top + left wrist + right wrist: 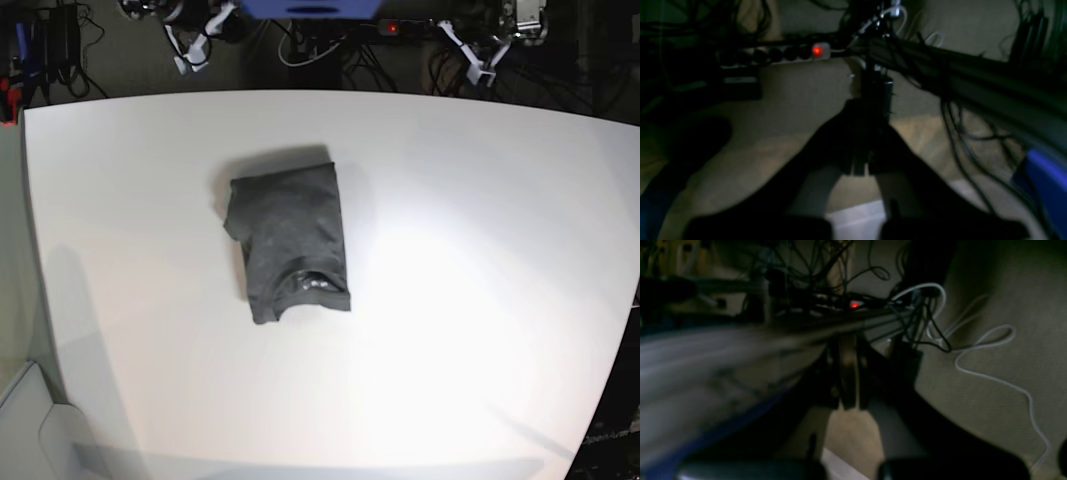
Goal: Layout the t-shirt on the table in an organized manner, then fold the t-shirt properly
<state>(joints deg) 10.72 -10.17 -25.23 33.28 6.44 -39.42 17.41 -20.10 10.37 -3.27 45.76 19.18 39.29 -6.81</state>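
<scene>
a: t-shirt (292, 245) lying folded on the worktop (480, 250), a compact dark grey rectangle a little left of centre in the base view. collar opening showing near the lower end of the bundle, with a small pale tag visible inside. one corner of cloth poking out at the upper left side.

b: and the hands?

a: both moving beyond the far edge of the worktop, well apart from the shirt. left hand (858, 166) seen from its own wrist camera: dark fingers pressed together, closed on nothing, pointing toward the floor and a tangle of cables. same for the right hand (848, 403): closed, nothing gripped, aimed at the floor below the worktop edge.

b: anything else around?

a: power strip with a glowing red switch (816, 50) in the left wrist view, among black cables. white cable (990, 373) looping across the floor in the right wrist view. both wrist views dim and blurred, so little more to tell. in the base view, white arm parts at the top edge, left and right, and a blue block (310, 8) between them.

b: shirt touching anything?

a: only the worktop. bare white surface all round it.
</scene>
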